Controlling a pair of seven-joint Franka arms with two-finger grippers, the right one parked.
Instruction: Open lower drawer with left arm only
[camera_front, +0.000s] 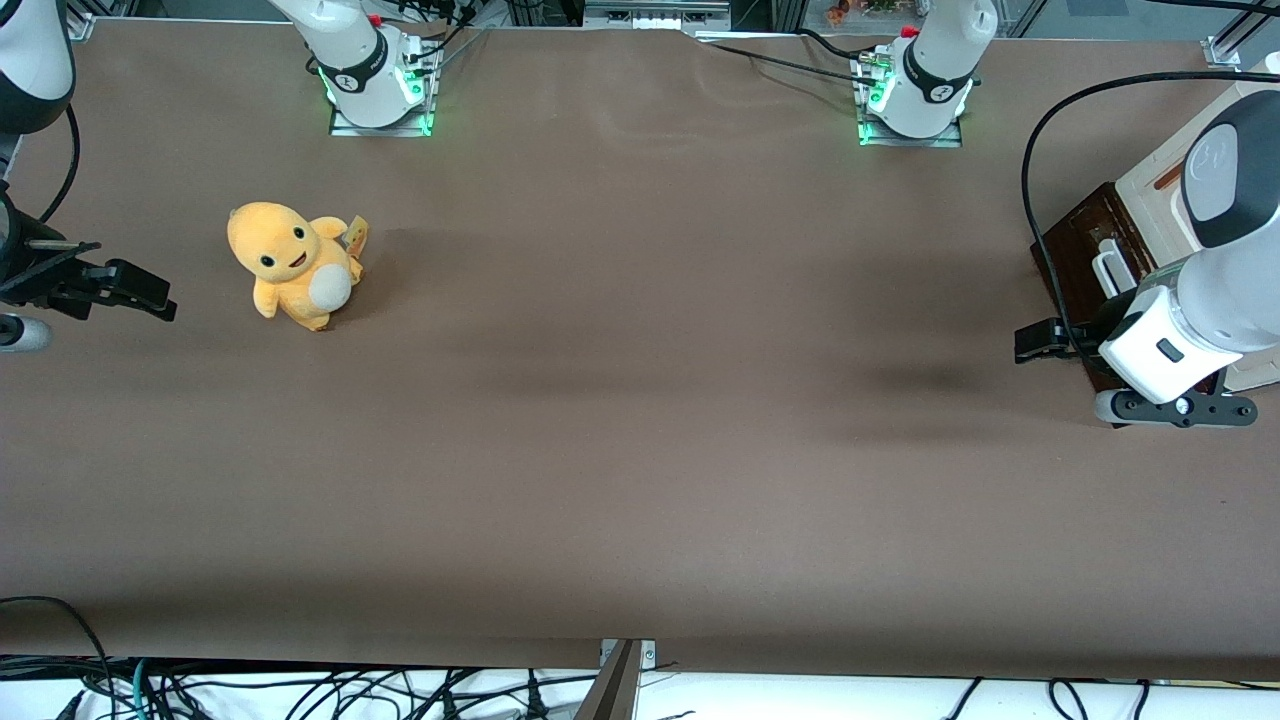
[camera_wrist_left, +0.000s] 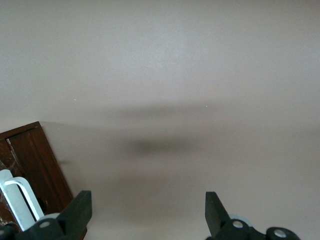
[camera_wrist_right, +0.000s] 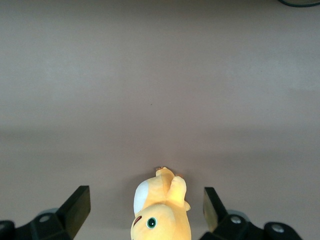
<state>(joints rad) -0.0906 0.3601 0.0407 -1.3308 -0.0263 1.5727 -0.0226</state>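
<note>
Gripper (camera_wrist_left: 145, 210) spread wide (nothing between fingers), beside lower drawer (camera_wrist_left: 31, 165) front edge, over table (camera_front: 640, 400).

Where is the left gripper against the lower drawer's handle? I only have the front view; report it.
Observer: In the left wrist view the gripper is open, with only bare table between its fingers.
Operator: Give me the handle.
Observer: The white handle on the lower drawer sits outside that gap, beside one finger, not gripped.
</note>
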